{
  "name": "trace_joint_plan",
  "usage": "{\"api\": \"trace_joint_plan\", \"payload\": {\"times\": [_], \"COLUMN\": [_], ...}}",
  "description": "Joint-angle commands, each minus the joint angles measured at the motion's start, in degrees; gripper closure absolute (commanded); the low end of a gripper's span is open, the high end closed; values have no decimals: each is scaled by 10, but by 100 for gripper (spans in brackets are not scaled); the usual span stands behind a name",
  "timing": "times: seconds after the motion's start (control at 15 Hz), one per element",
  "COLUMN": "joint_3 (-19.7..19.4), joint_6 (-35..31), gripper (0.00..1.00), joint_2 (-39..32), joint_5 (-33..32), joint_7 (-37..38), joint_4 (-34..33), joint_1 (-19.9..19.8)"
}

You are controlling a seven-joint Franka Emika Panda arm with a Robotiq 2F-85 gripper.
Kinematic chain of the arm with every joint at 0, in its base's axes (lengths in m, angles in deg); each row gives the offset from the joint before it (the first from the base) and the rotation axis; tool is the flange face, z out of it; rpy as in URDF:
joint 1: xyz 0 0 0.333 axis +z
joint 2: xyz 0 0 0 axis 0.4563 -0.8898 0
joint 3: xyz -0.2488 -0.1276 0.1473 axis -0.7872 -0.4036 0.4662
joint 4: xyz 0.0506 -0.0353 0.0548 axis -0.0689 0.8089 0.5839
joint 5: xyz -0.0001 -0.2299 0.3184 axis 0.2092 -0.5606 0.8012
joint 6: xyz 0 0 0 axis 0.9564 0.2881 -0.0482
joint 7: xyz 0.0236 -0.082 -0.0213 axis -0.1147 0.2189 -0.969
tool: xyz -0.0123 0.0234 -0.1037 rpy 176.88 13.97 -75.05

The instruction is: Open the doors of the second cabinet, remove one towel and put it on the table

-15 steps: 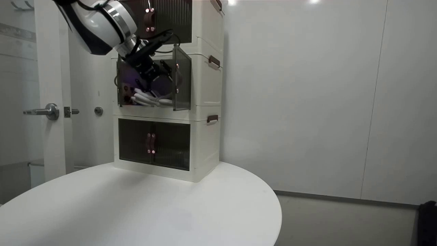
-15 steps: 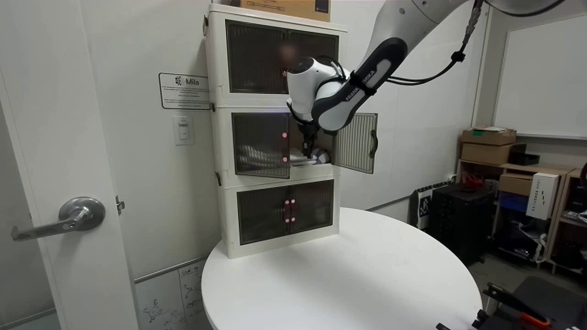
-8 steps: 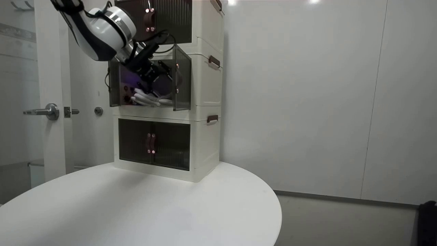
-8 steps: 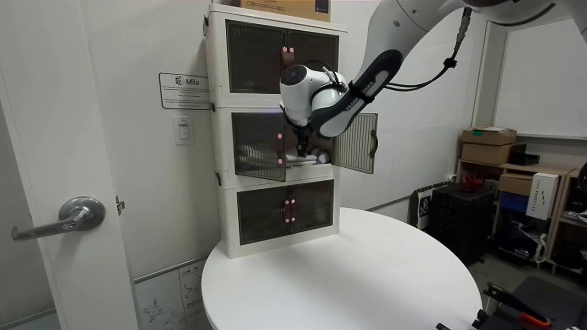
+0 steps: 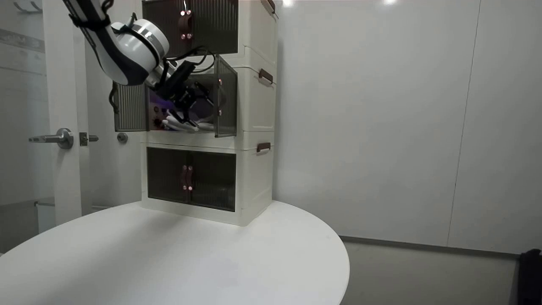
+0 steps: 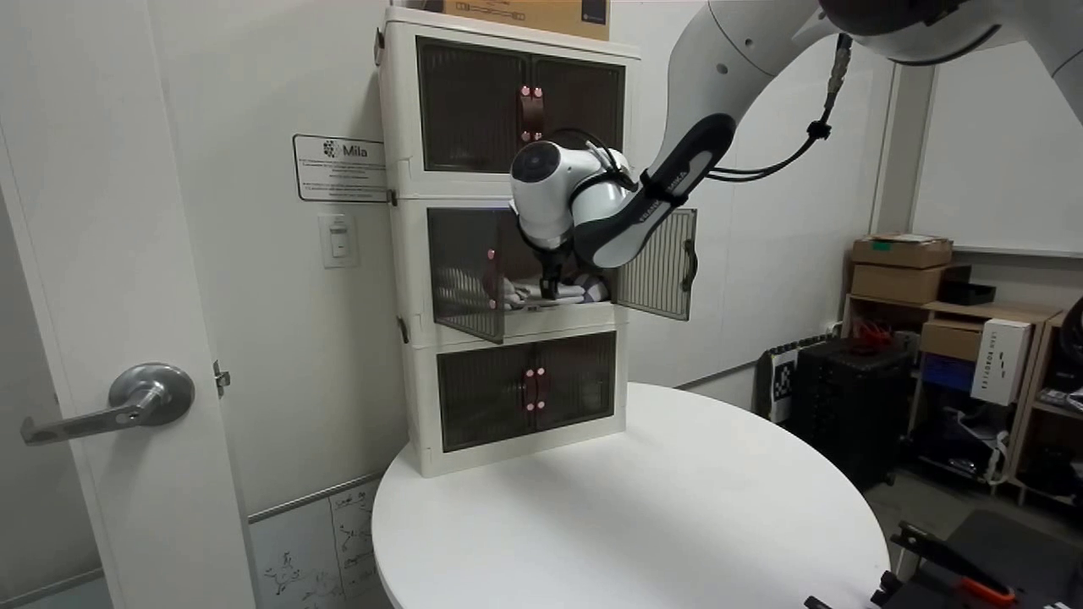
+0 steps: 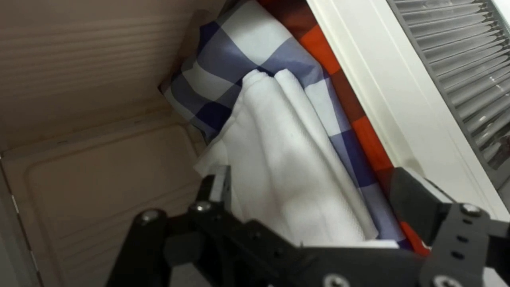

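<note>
The second cabinet (image 5: 259, 103) is the middle tier of the stack; it also shows in an exterior view (image 6: 558, 320). Its doors stand open on both sides: the left door (image 6: 465, 275) and right door (image 6: 656, 264). The white folded towel (image 7: 271, 131) lies inside on blue-white checked cloth; white cloth also shows in an exterior view (image 5: 175, 122). My gripper (image 7: 310, 179) is open over the towel, one finger by its left edge, the other near the cabinet's front lip. It reaches into the opening in both exterior views (image 5: 203, 114) (image 6: 551, 289). The white round table (image 5: 254, 262) lies below.
A red checked cloth (image 7: 358, 123) lies under the blue checked one, against the front lip (image 7: 398, 99). The top tier (image 6: 516, 101) and bottom tier (image 6: 525, 389) have shut doors. A wall (image 5: 381, 127) stands behind the stack.
The left door has swung further open. My gripper has moved left and a little down, closer to the towels.
</note>
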Motion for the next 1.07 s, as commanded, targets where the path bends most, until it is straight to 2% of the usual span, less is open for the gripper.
{"api": "trace_joint_plan", "payload": {"times": [0.0,0.13,0.2,0.27,0.4,0.47,0.67,0.73,1.0], "joint_3": [-5,-6,-5,-5,-4,-4,-3,-2,-1], "joint_6": [-13,-14,-15,-15,-16,-14,-13,-13,-12], "gripper": [1,13,28,37,37,31,5,1,0], "joint_2": [-23,-29,-32,-36,-43,-48,-64,-70,-92], "joint_5": [-27,-38,-41,-46,-51,-54,-59,-58,-51], "joint_7": [36,48,50,55,58,58,54,51,46], "joint_4": [-30,-36,-40,-44,-53,-59,-77,-84,-111], "joint_1": [-2,-2,-3,-3,-5,-4,-4,-4,-4]}}
